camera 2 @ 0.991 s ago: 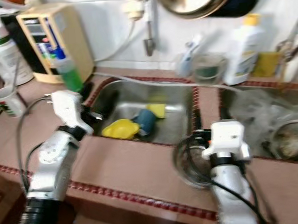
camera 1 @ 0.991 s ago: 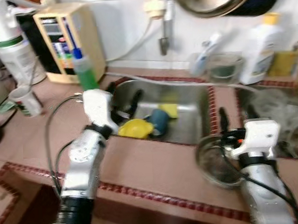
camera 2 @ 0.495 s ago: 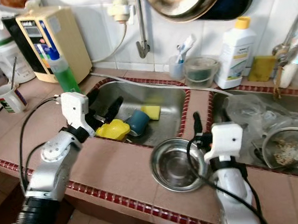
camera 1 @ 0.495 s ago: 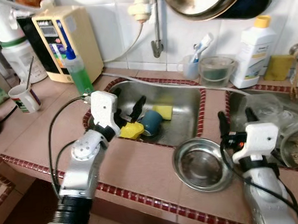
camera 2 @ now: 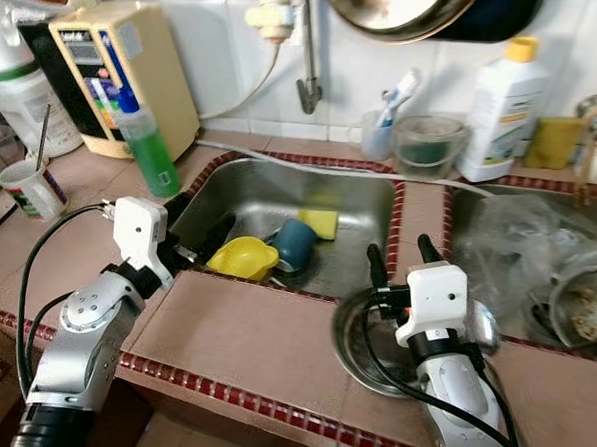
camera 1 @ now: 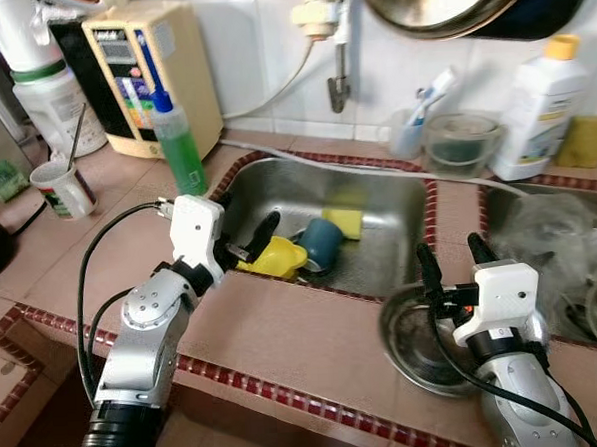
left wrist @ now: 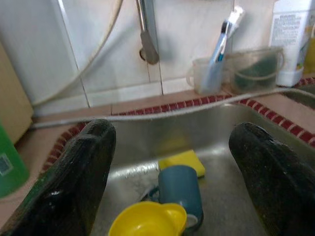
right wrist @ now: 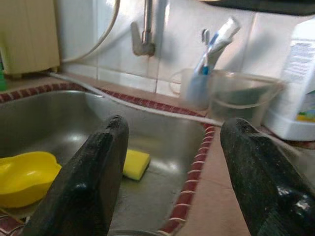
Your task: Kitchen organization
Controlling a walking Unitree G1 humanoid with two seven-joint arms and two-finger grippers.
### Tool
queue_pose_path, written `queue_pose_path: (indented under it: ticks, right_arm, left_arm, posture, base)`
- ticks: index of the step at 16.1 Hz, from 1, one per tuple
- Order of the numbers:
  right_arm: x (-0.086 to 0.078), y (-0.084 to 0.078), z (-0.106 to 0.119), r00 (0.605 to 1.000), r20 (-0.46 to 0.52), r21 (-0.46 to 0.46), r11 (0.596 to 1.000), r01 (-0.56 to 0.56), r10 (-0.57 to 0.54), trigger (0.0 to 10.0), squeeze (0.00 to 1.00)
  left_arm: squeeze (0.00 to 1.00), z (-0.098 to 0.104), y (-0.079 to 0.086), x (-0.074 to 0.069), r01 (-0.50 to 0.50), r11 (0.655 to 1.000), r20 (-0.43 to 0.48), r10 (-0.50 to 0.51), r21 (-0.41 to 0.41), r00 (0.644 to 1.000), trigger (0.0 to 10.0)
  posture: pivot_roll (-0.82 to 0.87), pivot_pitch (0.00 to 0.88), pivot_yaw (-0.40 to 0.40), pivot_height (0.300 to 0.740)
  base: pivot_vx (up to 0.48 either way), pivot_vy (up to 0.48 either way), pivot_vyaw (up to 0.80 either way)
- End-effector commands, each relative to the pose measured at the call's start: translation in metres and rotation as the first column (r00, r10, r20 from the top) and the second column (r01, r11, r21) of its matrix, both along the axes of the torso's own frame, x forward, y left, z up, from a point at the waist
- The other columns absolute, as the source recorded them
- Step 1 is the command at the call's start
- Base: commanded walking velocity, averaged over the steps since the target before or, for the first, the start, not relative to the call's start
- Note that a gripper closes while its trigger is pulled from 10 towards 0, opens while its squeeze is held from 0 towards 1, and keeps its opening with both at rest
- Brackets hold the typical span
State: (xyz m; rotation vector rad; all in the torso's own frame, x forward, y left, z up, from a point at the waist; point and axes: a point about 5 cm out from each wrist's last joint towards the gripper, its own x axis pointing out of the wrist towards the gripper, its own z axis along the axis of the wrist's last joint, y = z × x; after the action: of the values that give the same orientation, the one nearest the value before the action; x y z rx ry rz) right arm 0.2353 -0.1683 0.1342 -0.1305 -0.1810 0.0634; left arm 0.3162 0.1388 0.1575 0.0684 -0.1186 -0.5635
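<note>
A steel sink (camera 1: 387,194) holds a yellow plastic cup (camera 1: 275,257), a blue mug (camera 1: 322,242) lying on its side and a yellow sponge (camera 1: 346,221). My left gripper (camera 1: 251,241) is open at the sink's left rim, just left of the yellow cup and pointing at it. In the left wrist view the blue mug (left wrist: 179,191) and the yellow cup (left wrist: 147,223) lie between the open fingers (left wrist: 74,182). A steel bowl (camera 1: 415,343) sits on the tiled counter right of the sink. My right gripper (camera 1: 450,256) stands open above its far rim, holding nothing.
A green soap bottle (camera 1: 179,150), a beige appliance (camera 1: 155,71) and a white cup (camera 1: 64,188) stand at the left. Behind the sink are the faucet (camera 1: 340,51), a toothbrush cup (camera 1: 409,133), a clear tub (camera 1: 461,140) and a white bottle (camera 1: 541,106). A second basin (camera 1: 555,240) lies right.
The camera has moved, so the whole picture has shifted and the blur is gone. Both grippers stay open, still beside the yellow cup and over the steel bowl.
</note>
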Motion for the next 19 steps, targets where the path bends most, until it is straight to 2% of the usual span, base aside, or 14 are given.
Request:
queue_pose_path:
  ticks: [1, 7, 11, 19]
  right_arm:
    - [-0.0003, 0.0016, 0.0054, 1.000, 0.014, 0.000, 1.000, -0.016, 0.016, 10.0, 0.00]
    - [0.0011, 0.0008, 0.0073, 1.000, 0.017, -0.006, 1.000, -0.019, 0.019, 10.0, 0.00]
    - [0.0045, 0.0014, 0.0092, 0.999, 0.024, -0.002, 1.000, -0.024, 0.024, 10.0, 0.00]
    - [0.0088, 0.0013, 0.0105, 0.999, 0.027, 0.012, 1.000, -0.026, 0.026, 10.0, 0.00]
  left_arm:
    - [0.00, 0.0008, 0.0000, -0.0020, 0.016, 1.000, -0.007, -0.015, 0.014, 1.000, 10.0]
    - [0.00, -0.0040, 0.0000, -0.0029, 0.019, 1.000, -0.057, -0.020, -0.011, 0.998, 10.0]
    - [0.00, -0.0010, -0.0015, -0.0020, 0.020, 0.999, -0.052, -0.022, -0.039, 0.998, 10.0]
    - [0.00, -0.0007, -0.0020, 0.0006, 0.025, 0.999, -0.056, -0.028, -0.046, 0.998, 10.0]
  posture:
    - [-0.17, 0.036, 0.079, 0.740]
    - [-0.16, 0.035, 0.076, 0.740]
    - [-0.16, 0.023, 0.070, 0.740]
    - [-0.16, 0.010, 0.067, 0.740]
  base:
    - [0.000, 0.000, 0.00]
    - [0.000, 0.000, 0.00]
    - [0.000, 0.000, 0.00]
    - [0.000, 0.000, 0.00]
